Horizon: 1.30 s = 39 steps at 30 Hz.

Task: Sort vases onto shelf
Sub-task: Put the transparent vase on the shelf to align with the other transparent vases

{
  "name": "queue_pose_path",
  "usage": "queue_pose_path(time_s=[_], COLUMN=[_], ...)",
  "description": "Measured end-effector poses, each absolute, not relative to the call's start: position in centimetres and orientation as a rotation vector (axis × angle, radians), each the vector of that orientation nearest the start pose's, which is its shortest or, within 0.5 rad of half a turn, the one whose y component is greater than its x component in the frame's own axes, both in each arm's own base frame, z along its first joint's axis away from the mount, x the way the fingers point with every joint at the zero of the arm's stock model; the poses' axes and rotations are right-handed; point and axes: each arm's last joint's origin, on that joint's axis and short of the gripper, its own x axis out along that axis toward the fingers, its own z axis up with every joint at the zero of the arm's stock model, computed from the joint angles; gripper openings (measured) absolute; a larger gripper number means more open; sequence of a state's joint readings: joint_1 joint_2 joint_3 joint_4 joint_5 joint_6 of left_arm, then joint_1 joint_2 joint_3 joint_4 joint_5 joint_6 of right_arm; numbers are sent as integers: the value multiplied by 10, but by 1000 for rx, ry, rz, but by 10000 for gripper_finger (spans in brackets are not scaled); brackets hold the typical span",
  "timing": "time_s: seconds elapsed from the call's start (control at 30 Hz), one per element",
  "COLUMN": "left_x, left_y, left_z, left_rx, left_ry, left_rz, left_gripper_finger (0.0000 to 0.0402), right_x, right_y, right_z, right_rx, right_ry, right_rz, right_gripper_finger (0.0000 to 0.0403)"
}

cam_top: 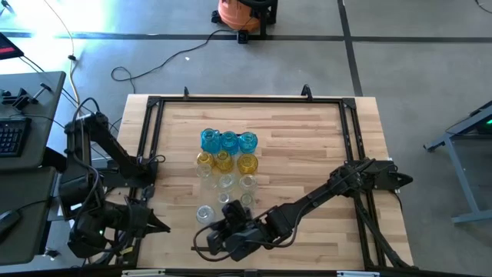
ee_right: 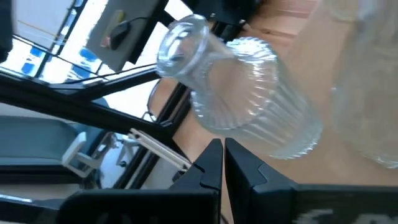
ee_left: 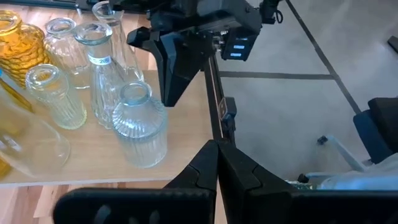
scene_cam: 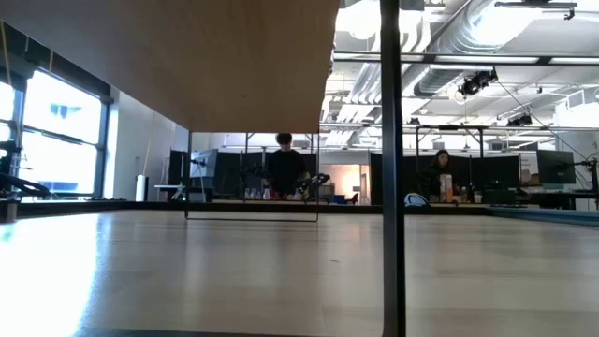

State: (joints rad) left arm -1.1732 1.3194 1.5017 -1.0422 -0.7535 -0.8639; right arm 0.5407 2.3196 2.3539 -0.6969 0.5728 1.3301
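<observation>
Fingers of the right gripper are closed, empty, near the raised shelf's front edge, just beside a lone clear ribbed vase. Left gripper fingers also closed, empty, at the front-left corner. Remaining vases stand grouped on the shelf: blue row farthest back, yellow next, clear nearest the front.

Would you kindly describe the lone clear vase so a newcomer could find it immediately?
On the raised wooden shelf, vases cluster in blue, yellow and clear rows. The lone clear vase stands at the near edge beside the right gripper, apart from the rows; it has a ribbed body.
</observation>
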Motion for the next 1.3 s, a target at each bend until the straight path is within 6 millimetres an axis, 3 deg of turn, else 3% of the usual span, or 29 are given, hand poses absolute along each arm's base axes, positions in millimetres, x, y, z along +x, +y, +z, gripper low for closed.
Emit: queue_pose_path(time_s=[0.27,0.5,0.63,0.77,1.03,1.3], left_x=[118,130,141,154,185,212], left_y=[-234,-247,-249,-251,-262,-259], left_z=[387,372,366,357,330,312], left_rx=[-151,-107,-99,-92,-157,-192], left_ry=[660,662,669,683,719,737], left_rz=[-217,-157,-121,-73,50,151], left_gripper_finger=[0,0,0,0,0,0], right_x=[449,428,407,376,311,279], right_y=[269,301,322,334,336,332], right_z=[320,321,321,319,322,315], right_rx=[986,985,976,940,842,720], right_ry=[363,401,453,541,581,657], right_rz=[-265,-192,-169,-258,-515,-657], right_gripper_finger=[0,0,0,0,0,0])
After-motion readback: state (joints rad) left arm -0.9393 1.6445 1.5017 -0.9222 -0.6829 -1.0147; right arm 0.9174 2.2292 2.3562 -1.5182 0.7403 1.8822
